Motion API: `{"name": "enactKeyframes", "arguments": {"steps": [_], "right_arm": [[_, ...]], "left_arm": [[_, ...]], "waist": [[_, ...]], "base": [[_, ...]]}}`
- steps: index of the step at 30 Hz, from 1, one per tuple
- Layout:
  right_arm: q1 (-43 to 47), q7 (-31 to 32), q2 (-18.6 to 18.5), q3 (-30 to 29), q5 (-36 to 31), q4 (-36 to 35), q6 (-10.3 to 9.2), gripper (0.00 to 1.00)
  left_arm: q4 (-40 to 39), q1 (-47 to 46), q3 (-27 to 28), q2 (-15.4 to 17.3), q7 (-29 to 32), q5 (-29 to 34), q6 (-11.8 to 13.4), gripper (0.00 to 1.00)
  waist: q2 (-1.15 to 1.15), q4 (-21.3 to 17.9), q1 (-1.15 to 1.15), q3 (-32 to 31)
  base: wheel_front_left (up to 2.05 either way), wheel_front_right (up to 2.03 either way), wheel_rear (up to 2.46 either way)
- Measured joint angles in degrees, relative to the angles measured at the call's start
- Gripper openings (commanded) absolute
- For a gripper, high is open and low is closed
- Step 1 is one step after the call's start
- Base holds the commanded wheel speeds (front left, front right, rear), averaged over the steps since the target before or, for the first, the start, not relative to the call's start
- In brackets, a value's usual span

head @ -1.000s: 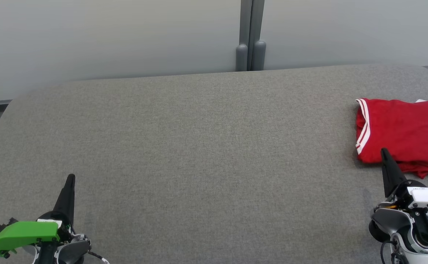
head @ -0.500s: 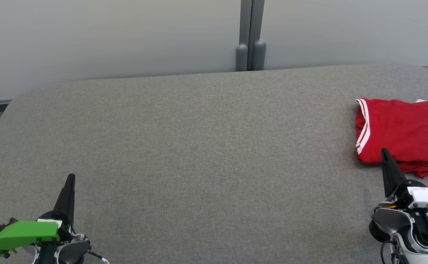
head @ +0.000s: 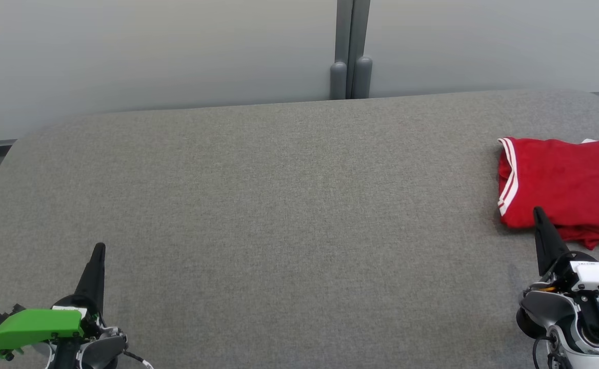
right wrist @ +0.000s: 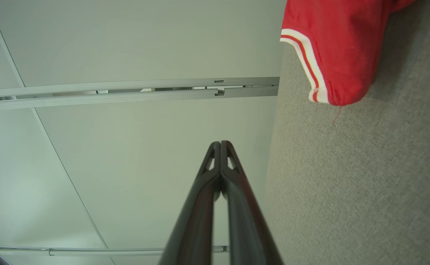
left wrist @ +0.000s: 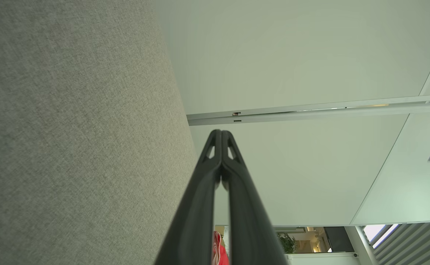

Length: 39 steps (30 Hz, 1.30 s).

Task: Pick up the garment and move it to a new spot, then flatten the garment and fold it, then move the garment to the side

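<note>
One thread (right wrist: 335, 117) trails off the garment (right wrist: 342, 48), right wrist view.

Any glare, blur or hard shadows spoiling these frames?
Head view: even, soft light, no glare; the garment casts only a faint shadow on the table and is cropped by the right edge. Left wrist view: the left end effector softens near the lens. Right wrist view: garment trim sharp.

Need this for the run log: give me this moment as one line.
garment: red, looks folded, right side of table | left gripper: shut, empty | right gripper: shut, empty, beside garment
</note>
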Motion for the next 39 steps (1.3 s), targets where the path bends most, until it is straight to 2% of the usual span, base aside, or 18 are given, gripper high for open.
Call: {"name": "enactKeyframes", "arguments": {"steps": [39], "right_arm": [[0.0,0.0,0.0,-0.1,0.0,-0.1,0.00,0.00]], "left_arm": [[0.0,0.0,0.0,0.0,0.0,0.0,0.0,0.00]], "waist": [[0.00,0.0,0.00,0.0]], "base": [[0.00,0.00,0.00]]}}
